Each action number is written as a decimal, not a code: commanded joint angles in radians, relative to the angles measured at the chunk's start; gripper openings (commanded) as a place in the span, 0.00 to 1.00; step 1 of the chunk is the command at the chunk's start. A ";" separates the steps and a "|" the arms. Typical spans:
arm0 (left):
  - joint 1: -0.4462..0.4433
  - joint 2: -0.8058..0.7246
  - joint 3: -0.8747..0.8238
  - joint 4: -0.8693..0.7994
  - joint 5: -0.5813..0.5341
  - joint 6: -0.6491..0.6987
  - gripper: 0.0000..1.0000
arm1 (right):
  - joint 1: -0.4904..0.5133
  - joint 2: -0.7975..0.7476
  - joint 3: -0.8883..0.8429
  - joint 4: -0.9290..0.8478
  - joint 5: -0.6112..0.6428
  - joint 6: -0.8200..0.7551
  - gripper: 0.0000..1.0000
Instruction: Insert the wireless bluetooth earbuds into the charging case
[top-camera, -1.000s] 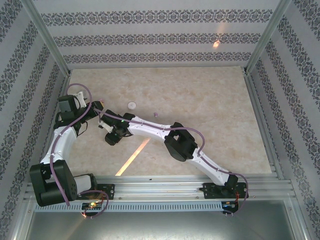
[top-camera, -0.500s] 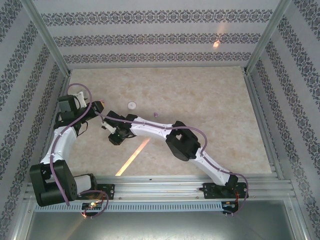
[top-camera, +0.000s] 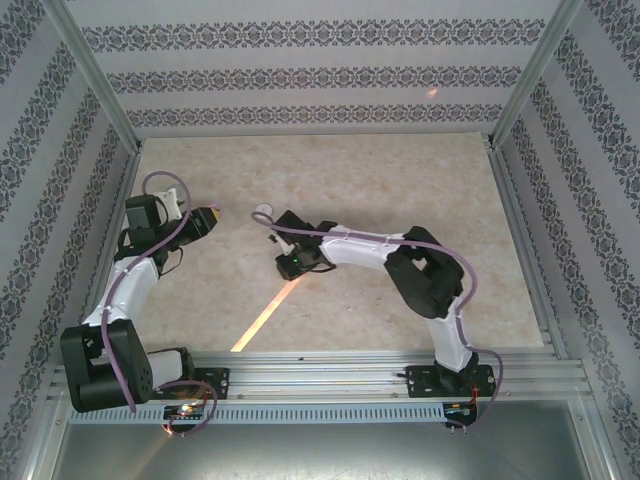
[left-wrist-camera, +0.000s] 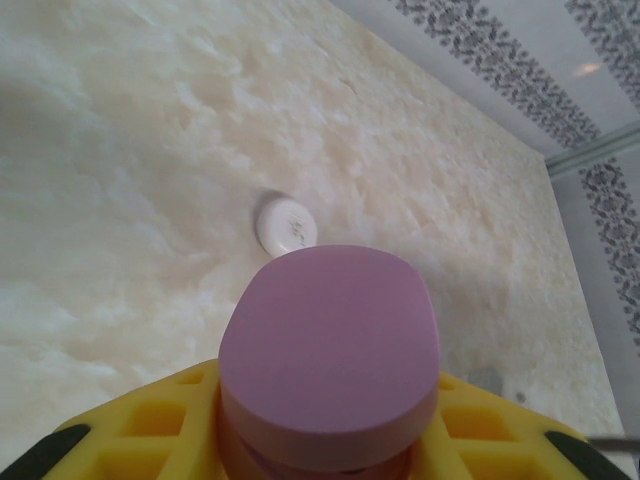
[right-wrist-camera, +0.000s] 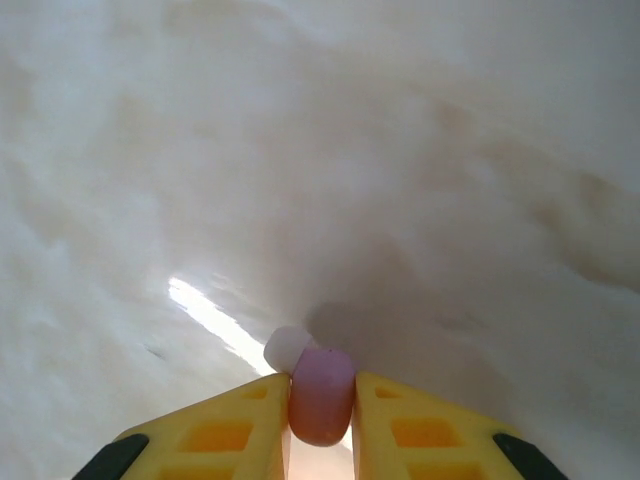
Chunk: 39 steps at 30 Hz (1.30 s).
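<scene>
Both claws are loaded over the marbled desk.
Nearest me, the right claw (right-wrist-camera: 322, 385) pinches a tiny lilac earbud (right-wrist-camera: 322, 405) between its yellow fingers (right-wrist-camera: 230, 420), with a pale tip poking out at 11 o'clock, above the desk (top-camera: 400, 180). Toward the desk's 9 o'clock side, the left claw (left-wrist-camera: 330, 400) is clamped on the pink-lilac charging case (left-wrist-camera: 330, 330), whose broad oval face is turned up. Just past the case, at 11 o'clock, a white round disc (left-wrist-camera: 287, 225) lies flat on the desk.
</scene>
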 joint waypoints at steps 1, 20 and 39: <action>-0.065 -0.028 -0.019 0.084 0.039 0.023 0.09 | -0.037 -0.109 -0.122 0.026 0.054 0.065 0.21; -0.486 0.024 -0.150 0.661 0.137 0.136 0.10 | -0.234 -0.512 -0.525 0.048 0.001 0.250 0.46; -0.543 -0.059 -0.189 0.628 0.264 0.326 0.13 | -0.071 -0.861 -0.388 0.022 -0.156 0.178 0.37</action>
